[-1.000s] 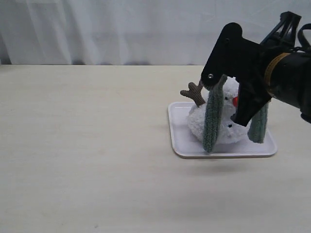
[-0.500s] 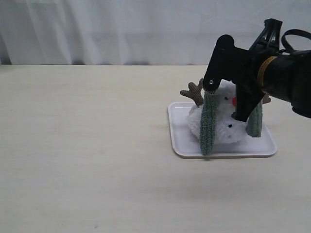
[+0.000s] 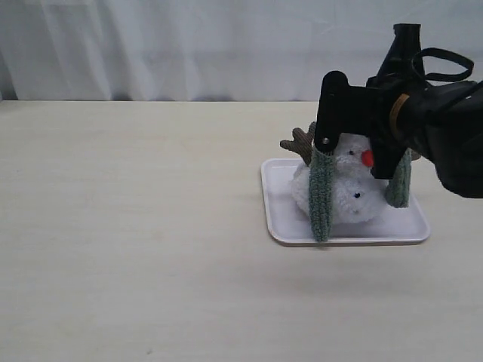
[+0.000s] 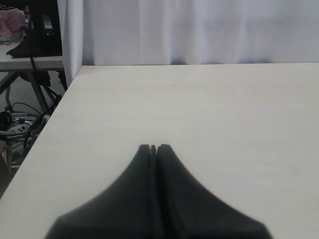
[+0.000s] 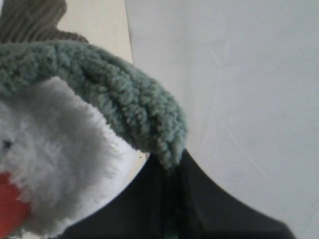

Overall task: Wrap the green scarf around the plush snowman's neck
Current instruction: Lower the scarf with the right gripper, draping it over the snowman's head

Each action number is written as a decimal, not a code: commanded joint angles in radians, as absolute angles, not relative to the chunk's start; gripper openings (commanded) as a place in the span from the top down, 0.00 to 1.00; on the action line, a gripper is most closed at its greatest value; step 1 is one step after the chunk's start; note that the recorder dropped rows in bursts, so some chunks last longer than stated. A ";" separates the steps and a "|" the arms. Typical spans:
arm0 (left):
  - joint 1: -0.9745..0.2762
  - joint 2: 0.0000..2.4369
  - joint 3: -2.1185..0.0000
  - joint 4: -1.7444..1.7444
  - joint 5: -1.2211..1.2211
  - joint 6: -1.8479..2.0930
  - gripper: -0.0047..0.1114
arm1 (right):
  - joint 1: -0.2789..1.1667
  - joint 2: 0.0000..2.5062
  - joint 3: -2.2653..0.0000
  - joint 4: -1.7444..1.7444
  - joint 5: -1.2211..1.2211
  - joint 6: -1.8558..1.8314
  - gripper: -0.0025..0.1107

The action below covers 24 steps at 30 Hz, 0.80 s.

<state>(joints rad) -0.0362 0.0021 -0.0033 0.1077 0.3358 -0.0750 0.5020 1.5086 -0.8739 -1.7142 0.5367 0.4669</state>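
The plush snowman (image 3: 353,197) sits on a white tray (image 3: 285,225), orange nose (image 3: 367,158) facing forward and one brown twig arm (image 3: 302,145) sticking out to the left. My right gripper (image 3: 325,145) hovers just in front of its head, shut on the green scarf (image 3: 322,194). One scarf strand hangs at the snowman's left side, the other (image 3: 398,181) at its right. In the right wrist view the scarf (image 5: 114,94) arches over the white head (image 5: 55,149) from my gripper (image 5: 169,158). The neck is hidden. My left gripper (image 4: 153,147) is shut on nothing, over bare table.
The tray stands right of the middle of a pale wooden table (image 3: 136,226). A white curtain (image 3: 189,45) hangs behind the far edge. In the left wrist view the table's side edge (image 4: 55,107) drops off toward cables and furniture.
My right gripper has swung down and closer to the snowman's head, turning more upright. The left scarf strand's end is about where it was, and the right one's now sits a little higher.
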 commanded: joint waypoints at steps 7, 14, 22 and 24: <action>-0.035 0.000 0.000 0.103 0.323 -0.076 0.96 | 0.421 1.568 -0.930 -1.744 0.599 0.693 0.94; -0.035 0.000 0.000 0.103 0.323 -0.076 0.96 | 0.329 1.568 -0.930 -1.744 0.387 0.801 0.94; -0.035 0.000 0.000 0.103 0.323 -0.076 0.96 | 0.287 1.591 -0.954 -1.744 0.243 1.004 0.88; -0.035 0.000 0.000 0.103 0.323 -0.076 0.96 | 0.285 1.591 -0.954 -1.744 0.232 1.009 0.81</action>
